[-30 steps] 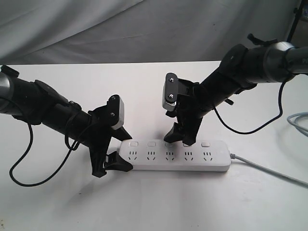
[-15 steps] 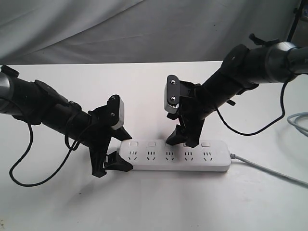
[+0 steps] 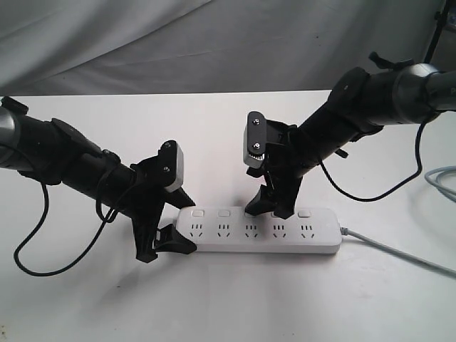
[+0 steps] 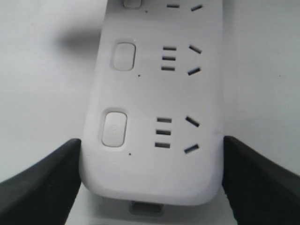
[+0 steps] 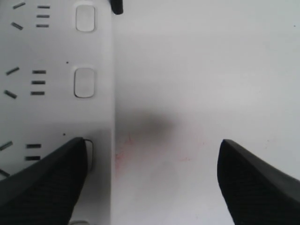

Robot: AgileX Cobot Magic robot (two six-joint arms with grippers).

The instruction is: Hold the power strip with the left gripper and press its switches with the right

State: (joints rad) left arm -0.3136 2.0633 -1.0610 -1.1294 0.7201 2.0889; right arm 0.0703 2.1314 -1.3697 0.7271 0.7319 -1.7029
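Observation:
The white power strip (image 3: pixel 317 239) lies lengthwise on the white table, and its grey cord (image 3: pixel 399 253) runs off to the right. My left gripper (image 3: pixel 183 222) is shut on the strip's left end (image 4: pixel 154 84), with a black finger (image 4: pixel 42 180) pressed against each long edge. Two switches (image 4: pixel 114 128) show beside it. My right gripper (image 3: pixel 267 210) is open over the strip's middle. One of its fingers (image 5: pixel 44 183) rests on the third switch and hides most of it. The other finger (image 5: pixel 260 183) hangs over bare table behind the strip. Two further switches (image 5: pixel 85 82) are uncovered.
A grey cable (image 3: pixel 443 179) curls at the right edge of the table. Black cables loop from both arms, one lying on the table at the left (image 3: pixel 43 267). A grey cloth backdrop (image 3: pixel 214 43) hangs behind the table's far edge.
My right gripper has dropped slightly, bringing its fingertip down onto the strip's middle switch. The left gripper and the strip have stayed put.

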